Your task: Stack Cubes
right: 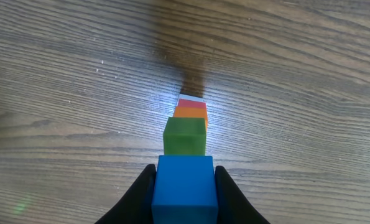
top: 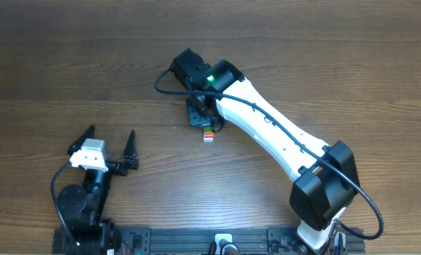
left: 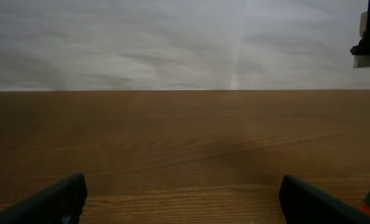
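1. The right gripper [right: 185, 179] is clamped on the blue cube [right: 185, 190], one finger on each side face. Grip looks square to me, nothing crooked.
2. The stack [top: 209, 136] sits around the middle of the table [top: 54, 57]. In the overhead shot it's just off the right gripper toward 6 o'clock.
3. From the wrist cam the stack reads green cube [right: 185, 137] on top, orange cube [right: 191, 114] under it, then a sliver of red cube [right: 193, 104]. There's something pale at the very bottom, can't tell what it is.
4. Blue hangs right above green, and I'd say it's in line with the stack. Whether the two are touching, I honestly can't tell from these angles.
5. My read of the step in hand is getting blue onto green. To do it well, I'd keep blue centred over green with the edges parallel, then come straight down slowly. That tower is narrow and several cubes tall, so any sideways nudge could tip the lot.
6. I'd only let go once blue sits flat on green. Ease the jaws apart and lift straight up so a finger doesn't drag the cube off.
7. The left gripper [top: 111, 134] sits about 8 o'clock from the stack, well apart from it. Its fingers are spread wide with nothing in them. Best it keeps out of this.
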